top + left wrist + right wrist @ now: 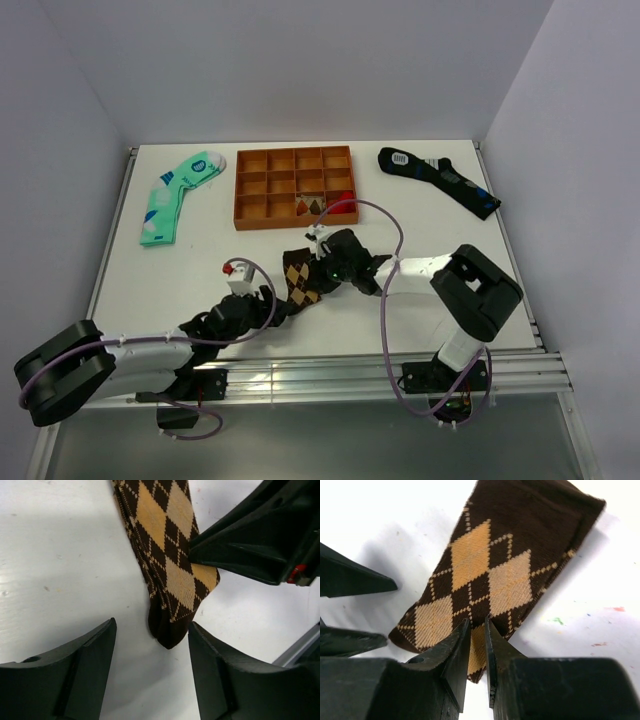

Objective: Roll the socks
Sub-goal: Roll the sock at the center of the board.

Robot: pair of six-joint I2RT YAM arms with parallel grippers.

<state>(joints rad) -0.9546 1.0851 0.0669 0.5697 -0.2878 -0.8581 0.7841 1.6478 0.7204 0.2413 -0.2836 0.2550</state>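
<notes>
The socks lie flat on the desk, just in front of the tray. Right fingers pinch their edge. Left fingers stand apart, straddling the dark tip. In the tray's front-right compartments sit a red piece and small brown bits.
</notes>
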